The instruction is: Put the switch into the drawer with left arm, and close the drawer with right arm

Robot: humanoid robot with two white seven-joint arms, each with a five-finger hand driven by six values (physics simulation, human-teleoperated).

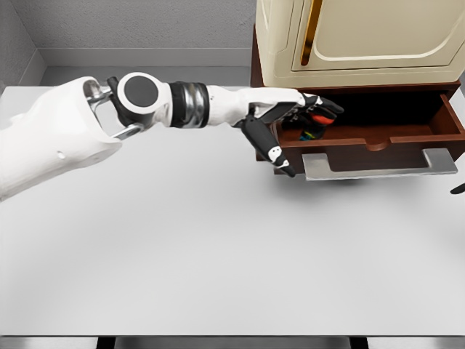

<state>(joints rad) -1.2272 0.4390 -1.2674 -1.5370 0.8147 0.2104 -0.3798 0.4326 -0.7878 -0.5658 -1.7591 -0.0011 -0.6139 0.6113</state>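
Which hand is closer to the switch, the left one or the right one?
Left. The left hand reaches into the open drawer, right at the switch. Of the right arm, only a dark tip shows at the picture's right edge, far from it.

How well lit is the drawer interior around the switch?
Head view: the drawer interior is dark, shaded by the cabinet above; the switch shows only as small colour patches under the left hand. The white table is evenly lit, without glare.
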